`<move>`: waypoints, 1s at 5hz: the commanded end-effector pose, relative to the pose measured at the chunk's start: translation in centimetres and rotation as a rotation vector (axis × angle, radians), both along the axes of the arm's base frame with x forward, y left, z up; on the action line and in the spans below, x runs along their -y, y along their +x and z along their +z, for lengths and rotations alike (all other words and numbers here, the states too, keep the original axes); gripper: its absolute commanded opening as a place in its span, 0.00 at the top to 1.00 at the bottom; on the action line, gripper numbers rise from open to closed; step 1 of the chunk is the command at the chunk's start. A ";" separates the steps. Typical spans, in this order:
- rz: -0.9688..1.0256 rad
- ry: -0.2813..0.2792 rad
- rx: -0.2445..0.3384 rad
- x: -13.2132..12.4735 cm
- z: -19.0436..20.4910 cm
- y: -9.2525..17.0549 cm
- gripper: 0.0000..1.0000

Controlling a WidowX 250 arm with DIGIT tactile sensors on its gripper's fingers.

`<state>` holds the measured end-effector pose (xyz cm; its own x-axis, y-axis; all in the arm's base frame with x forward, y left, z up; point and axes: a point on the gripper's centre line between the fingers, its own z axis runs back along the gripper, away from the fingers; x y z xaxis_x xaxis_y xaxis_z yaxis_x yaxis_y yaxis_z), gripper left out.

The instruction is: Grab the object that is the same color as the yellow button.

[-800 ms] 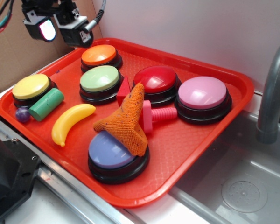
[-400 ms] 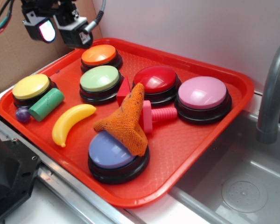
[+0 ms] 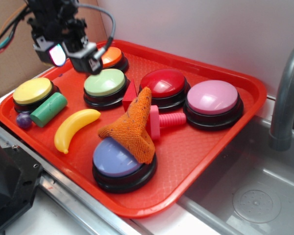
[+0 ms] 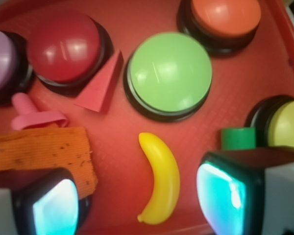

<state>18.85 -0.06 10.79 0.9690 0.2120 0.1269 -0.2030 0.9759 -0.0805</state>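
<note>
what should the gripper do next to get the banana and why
Probably descend toward the banana. The wrist view shows the gripper open, the banana between its fingers; the exterior view shows it well above the tray, banana lying free beside the green cylinder.

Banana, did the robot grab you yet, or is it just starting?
Not grabbed yet. The banana lies loose on the red tray, near the yellow button. The gripper hangs open above the tray, its two fingers either side of the banana in the wrist view, so it looks lined up. Left to do: go down, close, and lift.
</note>
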 end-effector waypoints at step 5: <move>0.121 0.021 0.010 -0.5 -9.5 -1.9 1.00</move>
<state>16.57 0.42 1.05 0.9369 0.3271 0.1237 -0.3223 0.9449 -0.0574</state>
